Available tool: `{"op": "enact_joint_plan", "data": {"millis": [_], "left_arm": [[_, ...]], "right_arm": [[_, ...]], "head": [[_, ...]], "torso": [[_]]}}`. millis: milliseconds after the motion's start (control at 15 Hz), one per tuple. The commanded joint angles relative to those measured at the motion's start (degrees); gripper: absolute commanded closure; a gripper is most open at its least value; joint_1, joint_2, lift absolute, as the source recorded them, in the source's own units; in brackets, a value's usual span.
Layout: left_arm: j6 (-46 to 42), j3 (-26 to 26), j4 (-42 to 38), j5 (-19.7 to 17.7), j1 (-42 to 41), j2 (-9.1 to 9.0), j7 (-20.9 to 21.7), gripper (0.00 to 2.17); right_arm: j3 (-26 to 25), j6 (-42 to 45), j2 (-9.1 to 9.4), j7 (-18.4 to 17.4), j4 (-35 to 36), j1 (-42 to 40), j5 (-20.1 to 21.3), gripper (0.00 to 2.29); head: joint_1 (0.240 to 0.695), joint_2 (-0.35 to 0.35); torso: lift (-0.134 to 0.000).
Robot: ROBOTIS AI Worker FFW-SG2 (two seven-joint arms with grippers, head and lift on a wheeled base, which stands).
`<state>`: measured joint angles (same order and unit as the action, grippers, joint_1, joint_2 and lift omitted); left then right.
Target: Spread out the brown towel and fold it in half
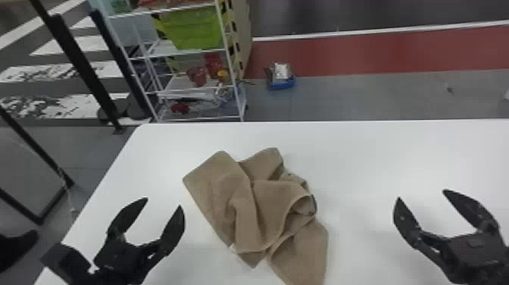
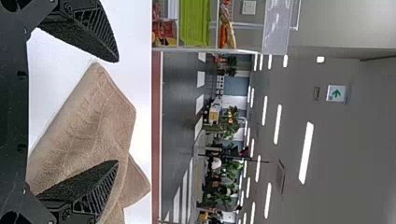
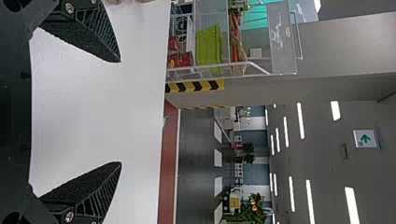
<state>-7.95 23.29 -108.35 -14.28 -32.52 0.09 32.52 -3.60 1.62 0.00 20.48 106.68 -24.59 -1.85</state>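
The towel (image 1: 242, 212) lies crumpled in a loose heap on the white surface (image 1: 363, 159), with raised folds across its middle and a rolled loop on its right side. One corner spreads out flat to the far left, another part bunches at the far side, and a flap reaches down toward the near right. The left hand (image 1: 163, 202) is released, its two fingers parted, to the left of the towel; in the left wrist view one finger overlaps the towel's outline. The right hand (image 1: 421, 194) is released too, fingers wide apart, to the right of the towel and well apart from it. Beyond the towel and somewhat to its left stands a white rack (image 1: 236, 94) holding a green bin (image 1: 193, 28). Farther off, past the far side of the towel, a blue container (image 1: 281, 84) sits on the floor (image 1: 341, 96), near a red band (image 1: 359, 55).
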Motion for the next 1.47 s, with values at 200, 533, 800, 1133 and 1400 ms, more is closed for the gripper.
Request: {"op": "enact_joint_plan", "data": {"millis": [200, 533, 800, 1133, 1400], "left_arm": [[0.0, 0.0, 0.0, -0.1, 0.0, -0.24, 0.0, 0.12], [0.0, 0.0, -0.1, 0.0, 0.0, -0.24, 0.0, 0.12], [0.0, 0.0, -0.1, 0.0, 0.0, -0.24, 0.0, 0.12], [0.0, 0.3, -0.1, -0.1, -0.1, -0.24, 0.0, 0.12], [0.0, 0.4, -0.1, -0.1, -0.1, -0.24, 0.0, 0.12]], "right_arm": [[0.0, 0.0, 0.05, 0.0, -0.1, 0.1, 0.0, 0.1], [0.0, 0.0, 0.05, 0.0, -0.1, 0.1, 0.0, 0.1], [0.7, -0.9, 0.05, 8.6, 0.3, 1.1, 3.8, 0.1], [8.0, -24.1, 0.05, 16.8, 8.0, 1.8, 10.4, 0.1], [13.2, -46.8, 0.05, 21.8, 17.5, 1.9, 10.0, 0.07]], "head": [[0.695, 0.206], [0.695, 0.206], [0.695, 0.221], [0.695, 0.308], [0.695, 0.35]], "torso": [[-0.124], [-0.124], [-0.124], [-0.124], [-0.124]]}}
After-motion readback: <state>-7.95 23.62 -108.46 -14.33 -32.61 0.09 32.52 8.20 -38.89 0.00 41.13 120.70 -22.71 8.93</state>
